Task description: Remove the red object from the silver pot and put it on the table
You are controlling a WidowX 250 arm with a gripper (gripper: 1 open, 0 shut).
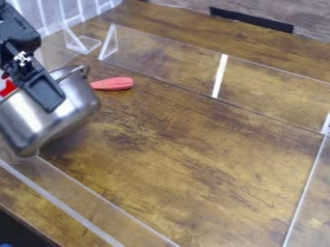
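Dark brown tabletop (194,164) fills the room's middle. At its far left the hand (41,95) is pinched tight on the rim of the silver pot (54,123), holding it up and tipped. A bit of the red object (6,90) peeks out just left of the hand, probably at the pot's mouth.

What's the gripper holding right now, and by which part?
The black gripper is shut on the round silver steel pot, pinching its side wall at the rim.

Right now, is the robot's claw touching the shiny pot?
Touching. The camera view shows the gripper closed on the rim of the pot: its dark finger lies across the rim with no gap, and the pot hangs tilted from it.
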